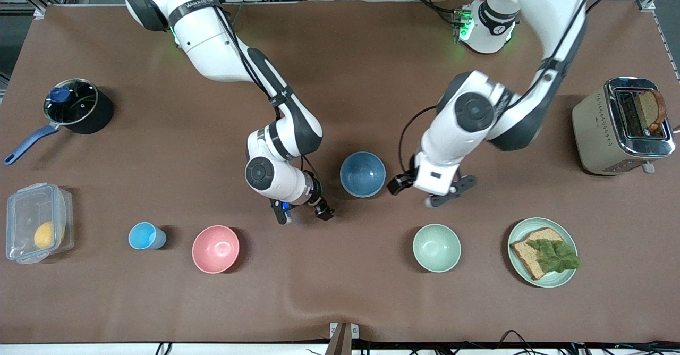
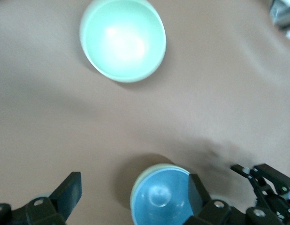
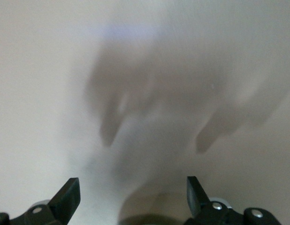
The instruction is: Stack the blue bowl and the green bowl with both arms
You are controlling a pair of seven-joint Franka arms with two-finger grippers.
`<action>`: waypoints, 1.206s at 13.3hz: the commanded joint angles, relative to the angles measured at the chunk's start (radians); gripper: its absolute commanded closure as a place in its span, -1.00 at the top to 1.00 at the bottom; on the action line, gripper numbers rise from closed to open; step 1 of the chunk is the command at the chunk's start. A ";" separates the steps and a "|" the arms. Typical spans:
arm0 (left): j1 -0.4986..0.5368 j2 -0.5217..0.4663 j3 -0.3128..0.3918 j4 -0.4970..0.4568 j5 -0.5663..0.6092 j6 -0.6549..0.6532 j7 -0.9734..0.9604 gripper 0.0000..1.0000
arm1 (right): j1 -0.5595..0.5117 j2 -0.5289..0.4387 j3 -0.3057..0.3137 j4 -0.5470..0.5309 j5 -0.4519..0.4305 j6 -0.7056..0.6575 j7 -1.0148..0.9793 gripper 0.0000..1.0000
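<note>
— Since the round medium-blue bowl [image 1: 363,174] already sits inside the muted sage-green bowl [image 2: 133,194], whose rim just shows around it in the left wrist view, is there any stacking left?

— I'd judge not. The pair stands mid-counter, between the two grippers. The left gripper [image 1: 430,198] hangs over bare brown counter [image 1: 340,302] just beside the stack, jaws wide and empty. The right gripper [image 1: 303,214] hangs beside the stack toward the right arm's end of the counter, jaws also wide, holding nothing.

— So the step in hand is getting clear?

— Yes. Lift each arm straight up first, then swing toward its base. A sideways sweep at this height could clip the rim and tip the stack.

— How much room is there?

— Plenty toward the bases, where the counter is bare. Nearer the front camera there is less: the paler mint-green bowl [image 1: 436,247] lies close to the left gripper, and the round pink bowl [image 1: 215,248] close to the right one. The stack is well away from every counter edge.
</note>
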 commanded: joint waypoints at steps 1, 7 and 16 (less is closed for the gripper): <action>0.078 -0.163 -0.001 -0.032 0.017 -0.096 0.148 1.00 | -0.054 -0.070 0.003 -0.013 -0.079 -0.070 -0.098 1.00; 0.249 -0.272 0.031 0.095 -0.054 -0.415 0.719 1.00 | -0.211 -0.171 0.003 -0.016 -0.104 -0.191 -0.506 1.00; -0.024 -0.325 0.444 0.126 -0.154 -0.553 0.920 1.00 | -0.360 -0.311 0.003 -0.051 -0.178 -0.403 -0.943 1.00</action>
